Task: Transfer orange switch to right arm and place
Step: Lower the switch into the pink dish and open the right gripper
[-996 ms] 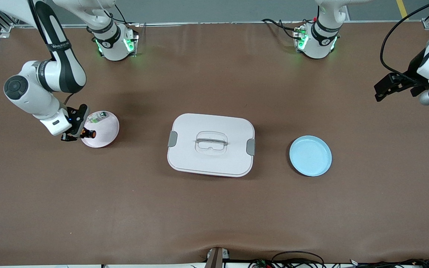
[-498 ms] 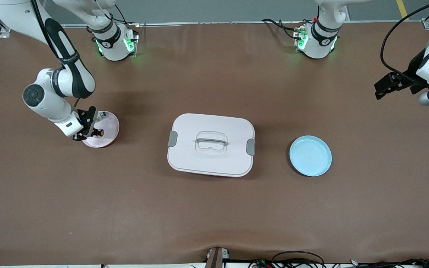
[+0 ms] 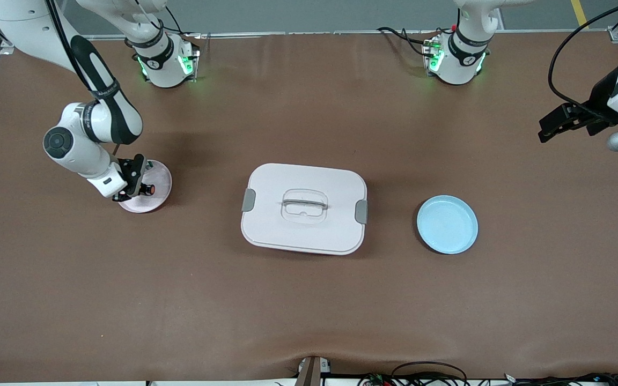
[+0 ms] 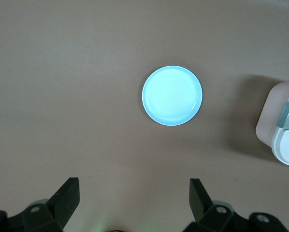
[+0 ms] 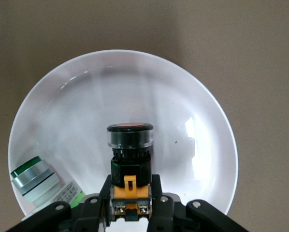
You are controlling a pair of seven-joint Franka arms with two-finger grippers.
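Now orange switch (image 5: 130, 159) clamped in right tool (image 5: 130, 203) over pink plate (image 5: 193, 111), left tool (image 4: 135, 203) apart.

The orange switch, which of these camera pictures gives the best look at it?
The right wrist view: the orange switch fills the middle, gripped by the right gripper over the pink plate. In the front view it is only a tiny orange dot. The left wrist view does not show it.
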